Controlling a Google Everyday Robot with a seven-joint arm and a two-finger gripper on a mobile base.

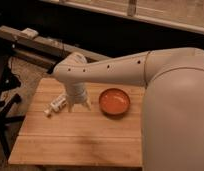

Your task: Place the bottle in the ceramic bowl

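Observation:
The small white bottle (56, 105) lies on its side on the wooden table (80, 137), cap toward the left front. The ceramic bowl (115, 101), orange inside with a darker rim, sits on the table to the right of the bottle and holds nothing. My gripper (78, 104) points down at the table between the bottle and the bowl, just right of the bottle. The pale arm reaches in from the right and covers the wrist.
A dark bench with a small pale object (30, 33) runs behind the table at the upper left. Dark chair legs and cables (5, 95) stand left of the table. My robot body (177, 125) fills the right side.

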